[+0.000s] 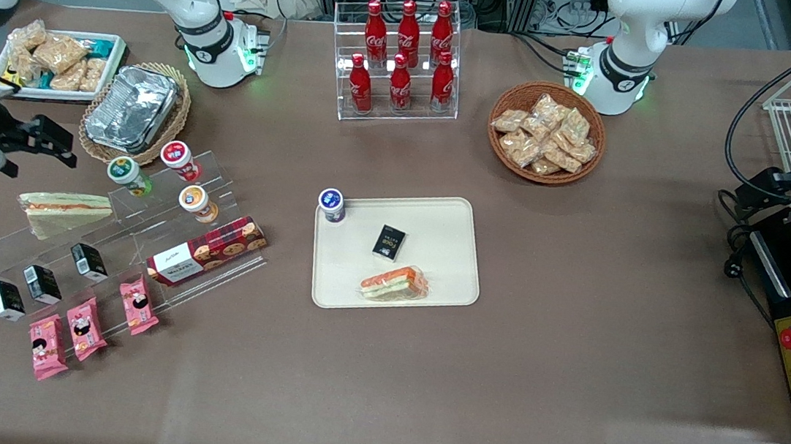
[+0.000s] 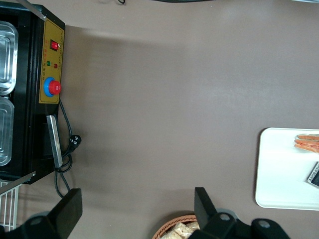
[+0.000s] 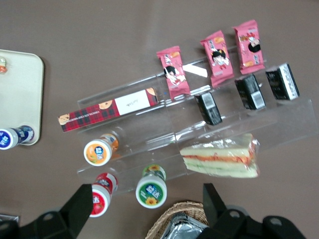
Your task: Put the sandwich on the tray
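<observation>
The clear-wrapped sandwich [image 1: 395,284] with its orange-red and green layers lies on the cream-beige tray [image 1: 437,241], near the tray's edge closest to the front camera. Both also show in the left wrist view: the sandwich [image 2: 308,143] and the tray [image 2: 284,169]. My right gripper [image 1: 64,145] is open and empty. It hovers far from the tray at the working arm's end of the table, above the green-lidded cup [image 3: 151,186] and the wicker basket's rim [image 3: 174,216]. The right wrist view shows a corner of the tray [image 3: 20,99].
A blue-lidded cup [image 1: 332,204] and a small black box [image 1: 389,242] are on the tray. A triangular wedge sandwich [image 1: 62,210], cups, a cookie box [image 1: 207,250], black boxes and pink packets sit on an acrylic stand. A foil container [image 1: 131,110], cola rack [image 1: 401,61] and snack basket [image 1: 546,133] stand farther back.
</observation>
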### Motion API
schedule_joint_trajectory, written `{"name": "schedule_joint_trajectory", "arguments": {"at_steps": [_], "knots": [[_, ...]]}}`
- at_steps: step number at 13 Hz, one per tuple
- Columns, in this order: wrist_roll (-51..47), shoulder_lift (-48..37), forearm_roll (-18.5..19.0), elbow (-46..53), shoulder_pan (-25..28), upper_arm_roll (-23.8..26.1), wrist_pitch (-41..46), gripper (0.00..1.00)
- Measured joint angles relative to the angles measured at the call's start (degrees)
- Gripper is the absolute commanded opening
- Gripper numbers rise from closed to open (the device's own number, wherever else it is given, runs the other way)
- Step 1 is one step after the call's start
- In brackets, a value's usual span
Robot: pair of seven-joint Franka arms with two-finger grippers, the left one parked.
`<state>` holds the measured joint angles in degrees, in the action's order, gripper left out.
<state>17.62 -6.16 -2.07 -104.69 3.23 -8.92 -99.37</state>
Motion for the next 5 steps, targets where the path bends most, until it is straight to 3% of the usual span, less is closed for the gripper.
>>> {"name": "schedule_joint_trajectory", "arguments": {"at_steps": [5], "knots": [[-5.96, 1.21, 0.19, 0.58, 0.11, 0.26, -2.43, 0.98]]}}
